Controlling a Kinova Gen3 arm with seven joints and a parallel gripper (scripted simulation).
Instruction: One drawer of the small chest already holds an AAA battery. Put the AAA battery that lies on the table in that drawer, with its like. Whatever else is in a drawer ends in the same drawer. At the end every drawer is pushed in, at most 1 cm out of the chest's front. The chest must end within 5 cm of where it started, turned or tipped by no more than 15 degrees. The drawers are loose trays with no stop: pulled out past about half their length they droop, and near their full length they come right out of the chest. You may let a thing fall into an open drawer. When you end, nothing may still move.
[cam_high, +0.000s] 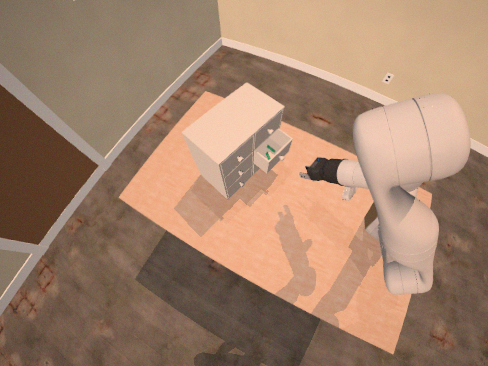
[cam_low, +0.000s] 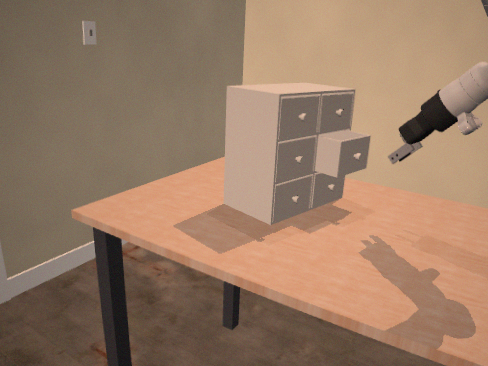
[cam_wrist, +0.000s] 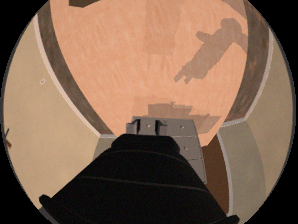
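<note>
The small white chest (cam_high: 232, 122) (cam_low: 250, 150) (cam_wrist: 192, 145) stands upright on the table, with grey drawer fronts in two columns of three. The middle drawer of the right column (cam_high: 262, 163) (cam_low: 328, 154) is pulled partly out and looks level. Two green batteries lie inside it, one battery (cam_high: 271, 148) farther back and the other battery (cam_high: 268, 156) nearer its left wall. The other drawers look pushed in. My gripper (cam_high: 304, 173) (cam_low: 401, 154) (cam_wrist: 147, 124) is partly open, with nothing between its fingers. It hangs in the air in front of the open drawer, apart from its knob (cam_high: 282, 158) (cam_low: 357, 156).
The wooden table (cam_high: 240, 240) (cam_low: 190, 190) (cam_wrist: 110, 55) shows shadows of the arm and chest. The upper right drawer (cam_low: 336, 113) is just above the open one, and the lower right drawer (cam_low: 327, 188) is below it. Walls stand beyond the table.
</note>
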